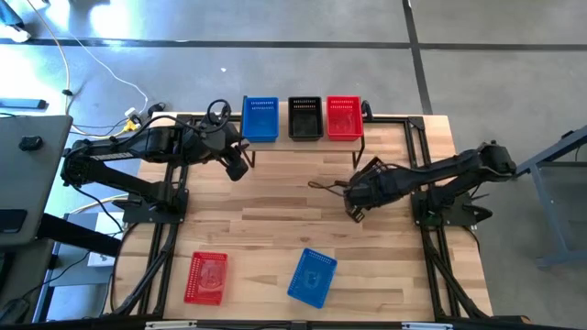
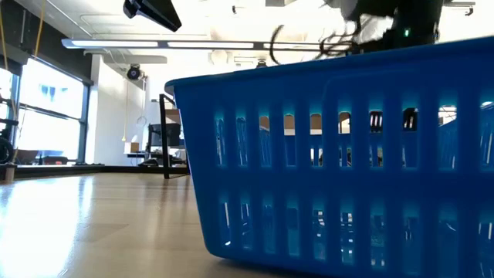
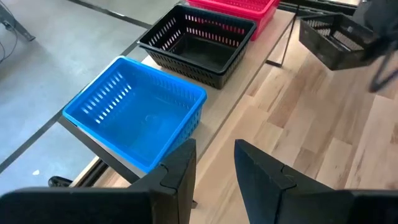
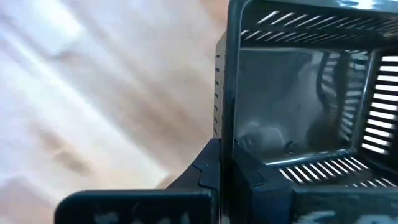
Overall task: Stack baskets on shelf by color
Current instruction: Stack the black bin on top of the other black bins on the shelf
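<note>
The right gripper (image 4: 227,165) clenches a black basket's (image 4: 298,93) wall mid-table, its far end cut off. The left gripper (image 3: 214,165) hangs released by the shelf (image 1: 385,139), whose plank the three baskets partly hide

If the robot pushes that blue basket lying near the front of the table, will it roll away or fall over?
Probably neither. The blue basket has a flat bottom and low walls, so it should slide rather than roll or tip. Its walls are full of slots, so it is likely light and would scoot easily on the smooth wooden table.
</note>
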Controlling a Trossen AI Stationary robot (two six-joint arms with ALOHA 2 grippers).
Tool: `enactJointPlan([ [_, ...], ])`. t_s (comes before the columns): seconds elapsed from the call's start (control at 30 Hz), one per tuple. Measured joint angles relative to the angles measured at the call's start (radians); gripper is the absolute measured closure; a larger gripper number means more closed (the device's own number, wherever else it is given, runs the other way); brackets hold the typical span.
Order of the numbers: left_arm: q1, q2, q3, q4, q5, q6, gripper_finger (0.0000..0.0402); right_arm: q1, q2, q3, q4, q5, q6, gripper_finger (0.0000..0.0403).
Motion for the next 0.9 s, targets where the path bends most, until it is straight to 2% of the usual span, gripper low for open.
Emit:
enactJointPlan([
  [0.2, 0.000, 0.000, 0.000, 0.000, 0.023, -0.006, 0.0302, 0.070, 0.000, 0.084, 0.004, -0.062, 0.045, 0.0403],
  [0.43, 0.000, 0.002, 0.000, 0.000, 0.046, -0.208, 0.0302, 0.109, 0.000, 0.190, 0.010, -0.053, -0.031, 0.0403],
  [0.63, 0.000, 0.004, 0.000, 0.000, 0.124, -0.396, 0.0297, 0.129, 0.000, 0.245, 0.047, -0.041, -0.203, 0.0403],
  [0.9, 0.000, 0.041, 0.001, -0.004, 0.190, -0.629, 0.0258, 0.164, 0.000, 0.282, 0.103, -0.041, -0.521, 0.0403],
])
